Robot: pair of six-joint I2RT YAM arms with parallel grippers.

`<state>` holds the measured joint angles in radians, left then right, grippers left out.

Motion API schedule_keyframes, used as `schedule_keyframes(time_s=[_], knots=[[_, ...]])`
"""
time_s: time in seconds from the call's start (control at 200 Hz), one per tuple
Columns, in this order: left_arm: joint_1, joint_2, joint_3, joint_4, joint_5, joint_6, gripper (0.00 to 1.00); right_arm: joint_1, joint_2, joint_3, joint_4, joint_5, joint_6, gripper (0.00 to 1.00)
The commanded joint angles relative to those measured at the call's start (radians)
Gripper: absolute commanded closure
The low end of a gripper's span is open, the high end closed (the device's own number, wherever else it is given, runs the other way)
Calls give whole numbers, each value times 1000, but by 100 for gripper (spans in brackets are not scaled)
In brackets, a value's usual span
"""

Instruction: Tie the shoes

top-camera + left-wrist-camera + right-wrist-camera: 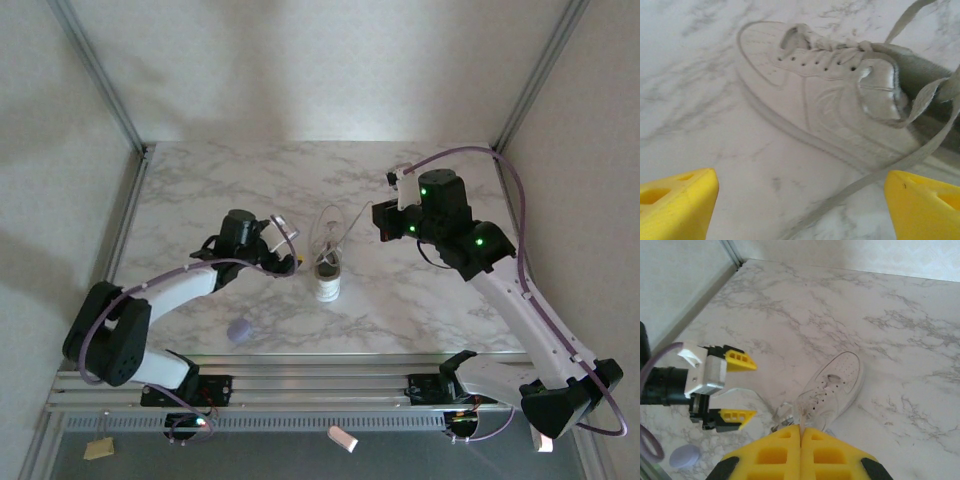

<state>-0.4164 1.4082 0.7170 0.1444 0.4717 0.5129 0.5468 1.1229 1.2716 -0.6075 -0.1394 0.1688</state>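
White-and-grey marble covers the table [200, 190], walled on three sides by pale panels in a metal frame. Near its middle stands the sneaker [328, 265], upright on its sole, toe toward the far wall and heel toward the arm bases.

From its base at the near left, the left arm bends at the elbow and stretches low and rightward across the table. The left gripper [292, 252] sits just beside the sneaker's left flank. Its yellow fingers [740, 361] stand wide apart with nothing clamped between them. In the left wrist view, the sneaker [830, 110] lies straight ahead, and a loose lace [920, 100] trails across the marble through the gap.

The right arm rises from the near right corner and folds back down toward the sneaker's far right side. The right gripper [380, 222] has its yellow fingers [775, 455] pressed flat together. A lace strand [799, 415] runs up from the sneaker [832, 385] into that seam, pinched there.

A small lavender blob [239, 331] rests near the left arm, well apart from the sneaker.
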Motion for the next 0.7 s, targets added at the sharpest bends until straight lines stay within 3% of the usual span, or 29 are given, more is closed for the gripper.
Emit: schedule_keyframes(time_s=[0.0, 0.095, 0.26, 0.696], knots=[[11, -11, -6, -89, 13, 152, 17, -7, 3, 22, -15, -14, -17, 100], [-5, 65, 43, -158, 38, 174, 19, -7, -3, 18, -16, -16, -16, 100], [-21, 187, 86, -213, -11, 223, 21, -8, -20, 11, -23, -14, -12, 100], [-53, 313, 184, -281, -30, 297, 22, -8, -20, -1, -23, -22, -2, 100]])
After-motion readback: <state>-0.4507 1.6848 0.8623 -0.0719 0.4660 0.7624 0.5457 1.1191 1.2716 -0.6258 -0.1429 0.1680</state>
